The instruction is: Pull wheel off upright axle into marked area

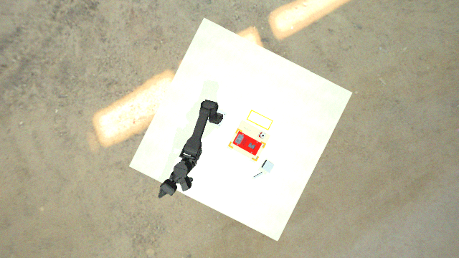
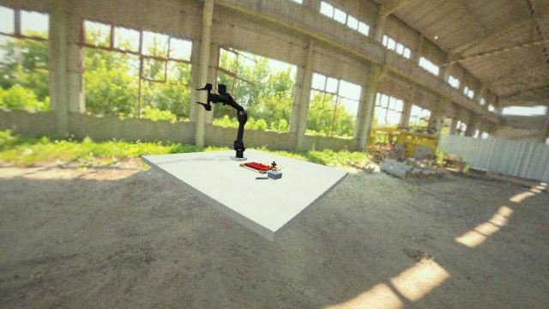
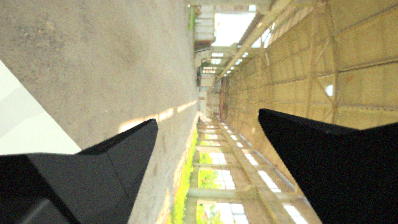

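A small dark round piece [image 1: 262, 135] [image 2: 274, 164], which looks like the wheel on its axle, stands at one corner of the beige board [image 1: 251, 127]; it is too small to see in detail. The marked area is a yellow rectangle outline [image 1: 262, 115] on the table just beyond the board, with nothing visible inside it. My gripper [image 2: 197, 96] [image 3: 207, 119] is open with nothing between its fingers. It is raised high and points out past the table edge, far from the wheel.
A red plate [image 1: 247, 144] [image 2: 257, 166] with grey parts lies on the board between yellow corner brackets. A grey block [image 1: 267, 165] [image 2: 274, 175] and a thin dark bar [image 1: 257, 175] [image 2: 262, 178] lie beside the board on the white table [image 1: 287, 89] [image 2: 240, 193].
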Controlling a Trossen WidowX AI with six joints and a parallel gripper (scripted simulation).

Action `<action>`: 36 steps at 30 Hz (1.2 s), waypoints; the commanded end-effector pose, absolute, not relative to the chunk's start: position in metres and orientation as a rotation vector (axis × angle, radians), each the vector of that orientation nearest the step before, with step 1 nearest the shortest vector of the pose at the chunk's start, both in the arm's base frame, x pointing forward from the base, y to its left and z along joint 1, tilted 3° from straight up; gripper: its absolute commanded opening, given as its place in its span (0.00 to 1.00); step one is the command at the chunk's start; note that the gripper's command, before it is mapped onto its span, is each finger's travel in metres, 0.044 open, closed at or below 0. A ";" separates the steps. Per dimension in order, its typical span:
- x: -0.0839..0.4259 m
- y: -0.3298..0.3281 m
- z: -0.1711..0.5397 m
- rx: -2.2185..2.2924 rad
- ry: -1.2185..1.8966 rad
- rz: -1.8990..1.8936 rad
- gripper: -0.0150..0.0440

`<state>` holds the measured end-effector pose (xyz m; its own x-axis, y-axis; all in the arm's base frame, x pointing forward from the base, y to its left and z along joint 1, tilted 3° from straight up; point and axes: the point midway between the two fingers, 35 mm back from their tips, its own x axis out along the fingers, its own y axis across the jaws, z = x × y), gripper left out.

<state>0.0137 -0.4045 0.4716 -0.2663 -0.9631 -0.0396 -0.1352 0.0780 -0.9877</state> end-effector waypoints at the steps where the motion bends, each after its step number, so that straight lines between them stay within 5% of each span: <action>1: 0.016 -0.405 0.471 -1.134 1.541 -1.279 0.89; 4: 0.042 -0.405 0.457 -1.160 1.519 -1.195 0.76; 19: 0.207 -0.386 0.366 -0.961 1.194 -0.818 0.76; 36: 0.372 -0.242 0.239 -0.584 1.096 -0.295 0.76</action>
<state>0.3509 -0.2756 0.2606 0.4299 -0.5863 -0.6866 -0.0372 0.7483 -0.6623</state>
